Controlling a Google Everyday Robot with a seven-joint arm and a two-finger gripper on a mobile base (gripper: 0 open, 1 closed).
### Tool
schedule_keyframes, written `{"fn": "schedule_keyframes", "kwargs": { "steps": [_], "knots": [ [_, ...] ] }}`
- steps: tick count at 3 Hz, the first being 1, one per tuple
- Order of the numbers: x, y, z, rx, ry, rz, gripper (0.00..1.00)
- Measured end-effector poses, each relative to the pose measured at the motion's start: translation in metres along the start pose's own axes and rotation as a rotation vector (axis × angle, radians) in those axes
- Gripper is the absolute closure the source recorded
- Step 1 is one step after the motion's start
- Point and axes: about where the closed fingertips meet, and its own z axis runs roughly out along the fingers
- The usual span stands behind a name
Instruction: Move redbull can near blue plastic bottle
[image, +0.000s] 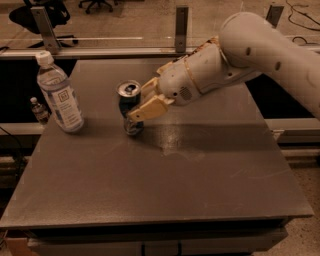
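Note:
The redbull can (130, 102) stands upright on the dark table, left of centre, its shiny top showing. My gripper (142, 102) is shut on the can from its right side, with a tan finger (148, 108) across its front. The blue plastic bottle (59, 94) stands upright near the table's left edge, white cap on top, about a can's width or two left of the can.
A tiny light-capped bottle (39, 110) stands just off the table's left edge behind the water bottle. My white arm (250, 50) covers the table's back right. The table's (175, 180) front edge lies near the bottom of the view.

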Motion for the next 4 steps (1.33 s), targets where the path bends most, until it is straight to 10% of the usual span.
{"fn": "schedule_keyframes", "kwargs": {
  "steps": [4],
  "knots": [
    [-0.040,-0.034,0.105,-0.173,0.017,-0.067,1.00]
  ]
}}
